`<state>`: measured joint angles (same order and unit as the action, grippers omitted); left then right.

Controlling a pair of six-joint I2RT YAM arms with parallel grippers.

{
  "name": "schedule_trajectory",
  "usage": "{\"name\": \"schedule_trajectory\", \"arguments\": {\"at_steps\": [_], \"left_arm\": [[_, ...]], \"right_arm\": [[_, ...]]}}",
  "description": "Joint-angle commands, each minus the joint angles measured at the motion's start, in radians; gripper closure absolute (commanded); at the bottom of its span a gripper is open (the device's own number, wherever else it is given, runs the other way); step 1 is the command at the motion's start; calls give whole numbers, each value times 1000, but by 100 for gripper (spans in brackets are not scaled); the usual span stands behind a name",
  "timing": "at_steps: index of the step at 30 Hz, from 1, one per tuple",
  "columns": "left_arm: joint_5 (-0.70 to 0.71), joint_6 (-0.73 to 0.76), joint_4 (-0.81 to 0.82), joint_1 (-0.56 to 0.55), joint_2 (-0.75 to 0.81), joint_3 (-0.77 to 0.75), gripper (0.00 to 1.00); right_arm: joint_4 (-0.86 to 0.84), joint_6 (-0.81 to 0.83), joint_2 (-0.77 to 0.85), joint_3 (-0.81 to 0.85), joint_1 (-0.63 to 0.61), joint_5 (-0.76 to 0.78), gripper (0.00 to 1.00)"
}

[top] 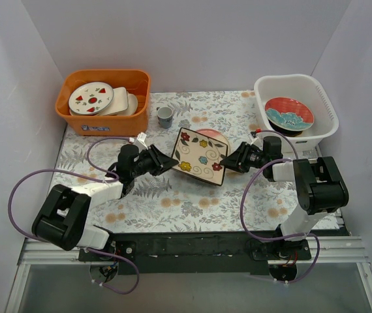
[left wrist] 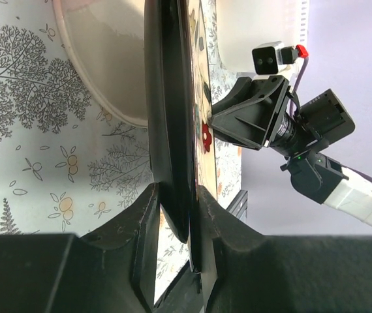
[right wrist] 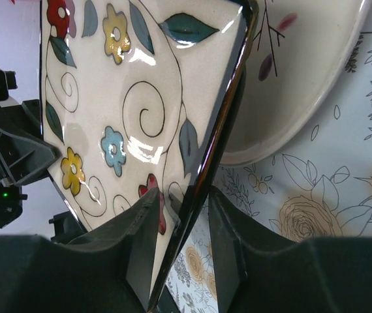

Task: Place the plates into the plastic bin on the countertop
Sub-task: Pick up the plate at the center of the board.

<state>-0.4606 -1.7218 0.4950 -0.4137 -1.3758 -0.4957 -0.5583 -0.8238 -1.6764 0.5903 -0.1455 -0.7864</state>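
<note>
With your right gripper closing around the opposite edge, your left gripper (top: 166, 160) is clamped on the cream square floral plate (top: 201, 156). It is held tilted between them over the middle of the fern-printed countertop (top: 173, 195). Just behind it, toward the far edge, a pink round plate (top: 215, 135) lies flat.

At the far right corner, the white slotted plastic bin (top: 326, 104) holds one red-and-teal round plate (top: 289, 114). You look to be early in the job: one plate in, one in hand, one left in view.

The orange plastic bin (top: 104, 120) at the far left corner holds one white round plate with red and green marks (top: 91, 98), and plain white plates. A small cup (top: 165, 116) stands beside it.
</note>
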Motion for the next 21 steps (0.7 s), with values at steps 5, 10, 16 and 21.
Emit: {"name": "schedule_trajectory", "arguments": {"at_steps": [5,10,16,21], "left_arm": [[-72,-55,359,1,-5,-47,100],[-79,-61,396,1,-78,-52,100],[-87,-74,447,1,-157,-52,100],[-95,-81,465,3,-183,-52,100]], "right_arm": [[0,58,60,29,-5,32,62],[119,133,40,95,-6,111,69],[193,183,-2,178,-8,177,70],[123,164,-31,198,-17,139,70]]}}
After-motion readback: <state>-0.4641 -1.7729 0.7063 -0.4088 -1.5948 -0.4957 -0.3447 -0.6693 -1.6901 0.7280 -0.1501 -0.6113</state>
